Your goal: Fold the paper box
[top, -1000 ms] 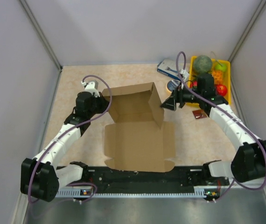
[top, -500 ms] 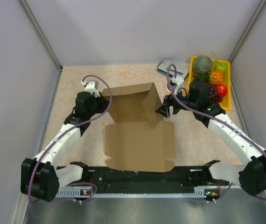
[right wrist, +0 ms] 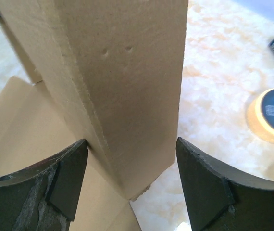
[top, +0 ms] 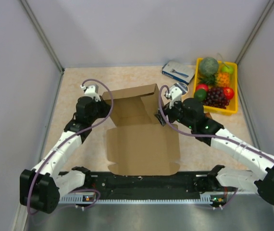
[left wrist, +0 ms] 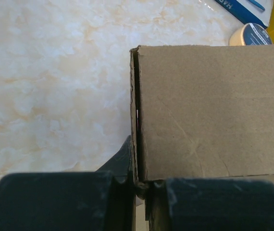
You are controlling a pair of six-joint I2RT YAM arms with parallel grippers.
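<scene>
The brown paper box [top: 142, 144] lies mid-table, its near panel flat and its far part [top: 133, 101] raised into walls. My left gripper [top: 106, 104] is shut on the box's left wall edge. In the left wrist view the jaws [left wrist: 140, 186] pinch the cardboard edge, with the wall [left wrist: 209, 110] stretching ahead. My right gripper [top: 162, 115] is open at the box's right side. In the right wrist view its fingers [right wrist: 66, 185] stand wide on either side of the upright side flap [right wrist: 127, 96], and the gripper [right wrist: 132, 178] does not grip it.
A yellow fruit tray [top: 217, 110] stands at the back right. A blue-and-white carton [top: 178, 72] and a tape roll [top: 176, 88] lie just behind my right gripper. The roll also shows in the right wrist view [right wrist: 271, 115]. Grey walls enclose the table.
My right arm has shifted slightly left at the box and turned, and its open fingers now straddle the right flap. My left gripper keeps its hold, shifted slightly.
</scene>
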